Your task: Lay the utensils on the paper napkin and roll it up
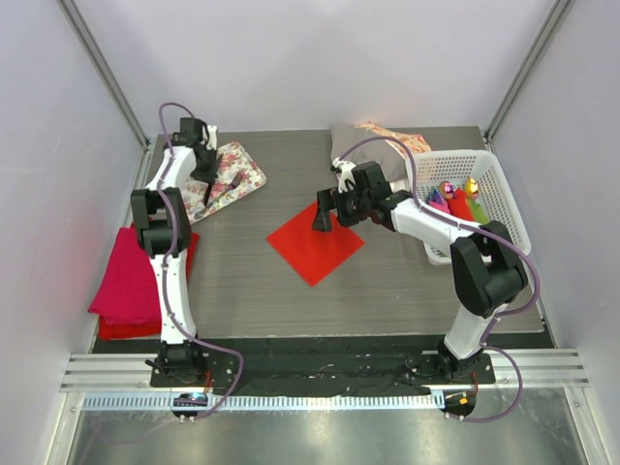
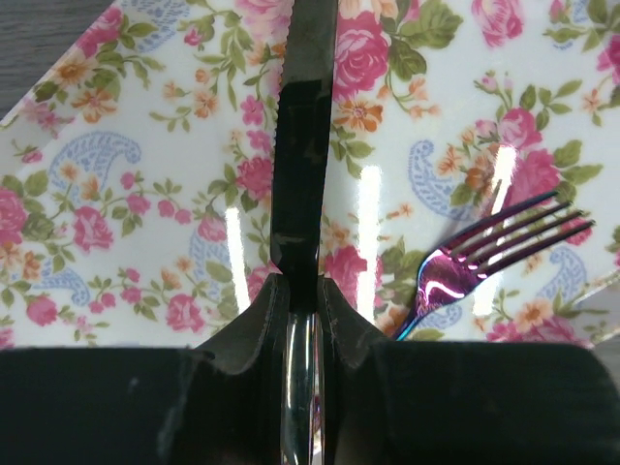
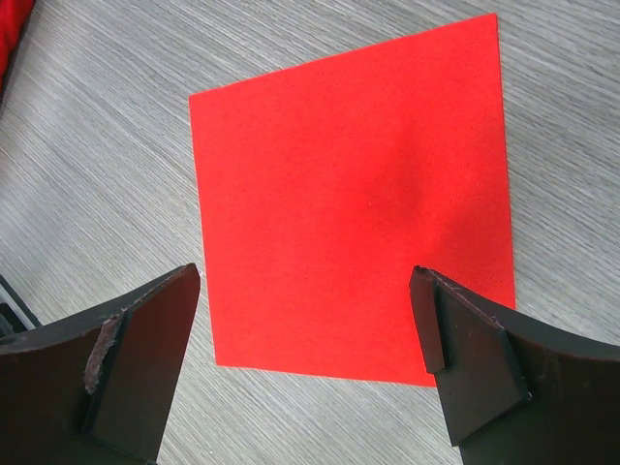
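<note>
Right end effector [image 3: 302, 283] above paper napkin [image 3: 358, 194]

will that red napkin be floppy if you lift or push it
Probably floppy and light: the paper napkin lies thin and flat on the table. Pushed, it may slide or crumple, with no raised edge to grip.
</note>
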`<state>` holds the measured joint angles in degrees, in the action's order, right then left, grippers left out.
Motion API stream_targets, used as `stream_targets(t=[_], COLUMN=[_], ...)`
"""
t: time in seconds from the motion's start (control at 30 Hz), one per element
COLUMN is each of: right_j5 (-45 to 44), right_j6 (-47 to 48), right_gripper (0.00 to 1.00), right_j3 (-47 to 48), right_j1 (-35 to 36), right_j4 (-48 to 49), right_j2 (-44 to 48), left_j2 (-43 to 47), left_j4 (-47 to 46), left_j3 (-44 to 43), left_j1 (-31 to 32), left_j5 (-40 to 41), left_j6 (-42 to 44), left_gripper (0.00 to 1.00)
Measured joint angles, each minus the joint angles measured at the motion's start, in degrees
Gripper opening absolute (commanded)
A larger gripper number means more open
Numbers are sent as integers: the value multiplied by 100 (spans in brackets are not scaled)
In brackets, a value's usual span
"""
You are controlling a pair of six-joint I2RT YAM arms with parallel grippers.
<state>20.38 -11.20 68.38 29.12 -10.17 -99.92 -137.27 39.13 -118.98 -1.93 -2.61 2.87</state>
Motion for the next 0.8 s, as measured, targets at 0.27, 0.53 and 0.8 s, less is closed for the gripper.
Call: stream_targets(t=[0.27,0.53,0.8], right_j5=[-11,-291,-750], right_j6=[-90,-385,-820], right_gripper=[100,100,100], right_j3=[-2,-2,-402], right_j1=[-2,-44,-184], right_j4=[74,114,107], right_j2=[0,0,348], left_j2=[560,1862,3307], left_j4=[79,22,42], left_j3=[90,1139,2245], left_j1=[109,960,2382], left_j5=[278,1043,1609], left_j6=[-79,-782,-2240], left_gripper=[0,0,0])
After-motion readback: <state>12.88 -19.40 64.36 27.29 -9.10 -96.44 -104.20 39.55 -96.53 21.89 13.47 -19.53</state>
